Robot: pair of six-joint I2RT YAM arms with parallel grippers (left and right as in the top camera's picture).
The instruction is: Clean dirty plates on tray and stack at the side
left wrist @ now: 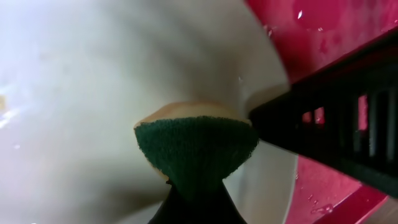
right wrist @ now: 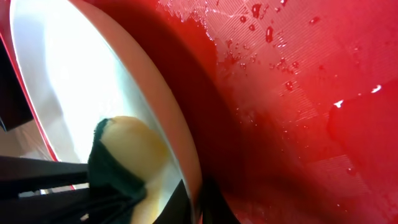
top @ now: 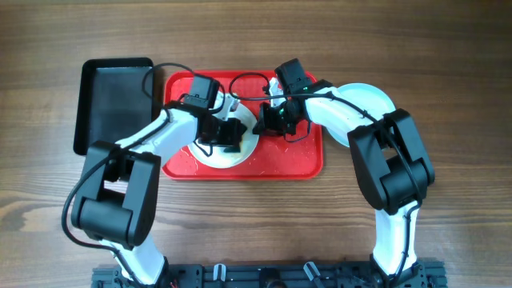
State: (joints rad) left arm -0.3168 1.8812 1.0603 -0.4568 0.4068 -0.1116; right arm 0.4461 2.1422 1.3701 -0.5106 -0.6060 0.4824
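A cream-white plate (top: 226,157) lies on the red tray (top: 298,160), left of its middle. My left gripper (top: 229,133) is shut on a yellow sponge with a green scouring face (left wrist: 196,146) and presses it against the inside of the plate (left wrist: 93,93). My right gripper (top: 261,123) is shut on the plate's right rim (right wrist: 169,112), which stands tilted off the wet tray (right wrist: 298,93). The sponge also shows in the right wrist view (right wrist: 124,155). A pale mint-blue plate (top: 370,99) lies on the table right of the tray, partly under my right arm. A third plate is not visible.
A black rectangular bin (top: 112,96) stands left of the tray. Water drops lie on the tray floor (left wrist: 323,31). Cables loop over the tray's back edge (top: 244,80). Both arms cross over the tray.
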